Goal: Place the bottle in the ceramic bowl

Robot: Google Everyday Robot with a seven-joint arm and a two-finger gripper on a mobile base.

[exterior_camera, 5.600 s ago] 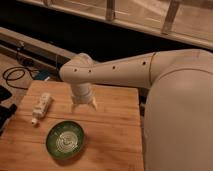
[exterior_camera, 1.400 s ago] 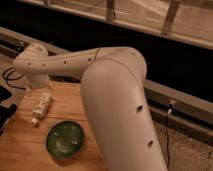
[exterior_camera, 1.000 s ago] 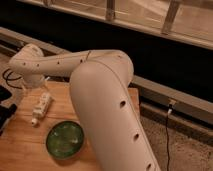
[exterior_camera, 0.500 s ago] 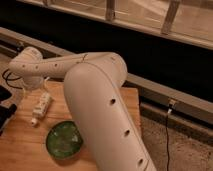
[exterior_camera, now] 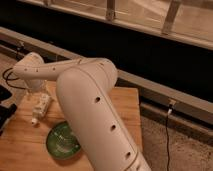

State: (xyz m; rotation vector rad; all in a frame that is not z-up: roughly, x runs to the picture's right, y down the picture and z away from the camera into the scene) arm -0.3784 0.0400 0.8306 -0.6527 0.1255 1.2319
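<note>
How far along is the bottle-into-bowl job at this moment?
Done: only part of the approach. The end effector is open, still well above the table, near the upper end of the bottle. In hand: the grasp, not yet made; the bottle lies on the wooden table. Left: grip, lift, carry to the ceramic bowl, whose visible part is empty, and release.

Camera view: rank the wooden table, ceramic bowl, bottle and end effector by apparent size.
1. wooden table
2. ceramic bowl
3. bottle and end effector, which is at the bottle's far end: they look alike and the end effector is partly hidden, so unranked.
</note>
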